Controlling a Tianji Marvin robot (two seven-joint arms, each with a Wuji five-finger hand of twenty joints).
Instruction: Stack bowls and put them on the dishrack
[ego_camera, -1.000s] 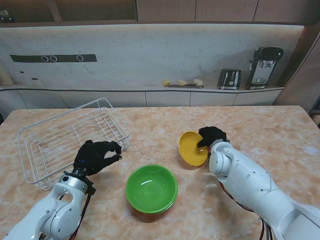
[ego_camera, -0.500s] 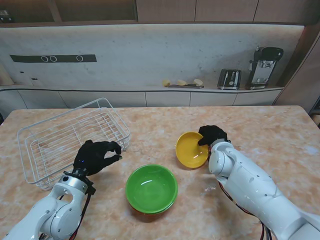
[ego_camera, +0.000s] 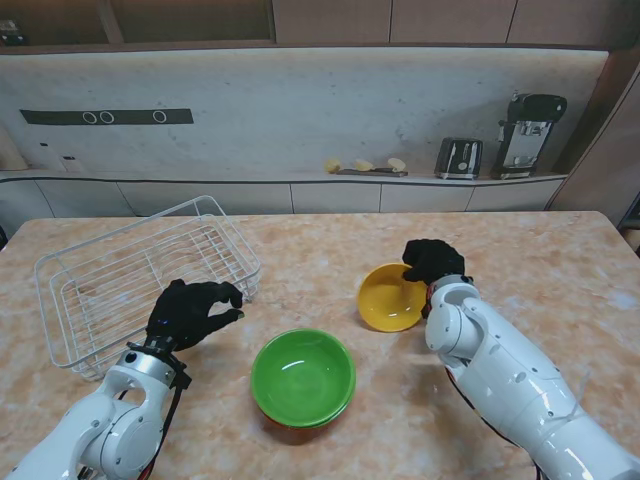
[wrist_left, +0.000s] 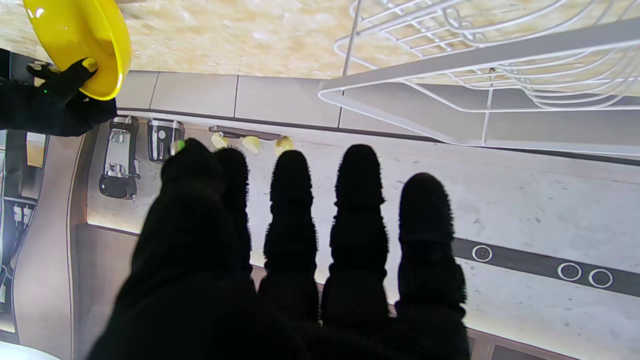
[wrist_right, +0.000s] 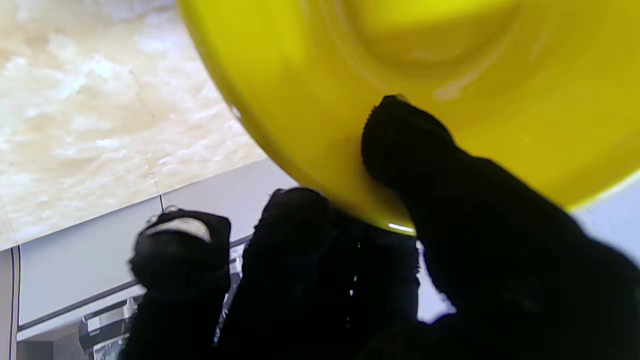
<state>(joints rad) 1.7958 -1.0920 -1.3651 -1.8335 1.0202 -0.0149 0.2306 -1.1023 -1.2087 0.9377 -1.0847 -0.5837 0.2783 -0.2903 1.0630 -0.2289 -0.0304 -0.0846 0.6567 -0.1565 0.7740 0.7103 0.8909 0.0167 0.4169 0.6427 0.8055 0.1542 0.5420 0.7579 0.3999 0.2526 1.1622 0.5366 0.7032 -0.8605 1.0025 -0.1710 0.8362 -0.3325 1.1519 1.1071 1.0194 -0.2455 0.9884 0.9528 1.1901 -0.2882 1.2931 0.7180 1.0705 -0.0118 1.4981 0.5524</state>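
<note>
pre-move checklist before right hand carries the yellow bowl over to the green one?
1. Right hand pinches yellow bowl at its rim: ok.
2. Yellow bowl off the table: cannot tell.
3. Green bowl upright, nothing inside: ok.
4. Path between the bowls free: ok.
5. Left hand holds nothing, beside the green bowl, not over it: ok.
6. Dishrack has nothing in it: ok.

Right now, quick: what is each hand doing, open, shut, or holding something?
Left hand: open, holds nothing, beside the dish rack.
Right hand: shut on the yellow bowl, thumb inside the rim, fingers behind it.
</note>
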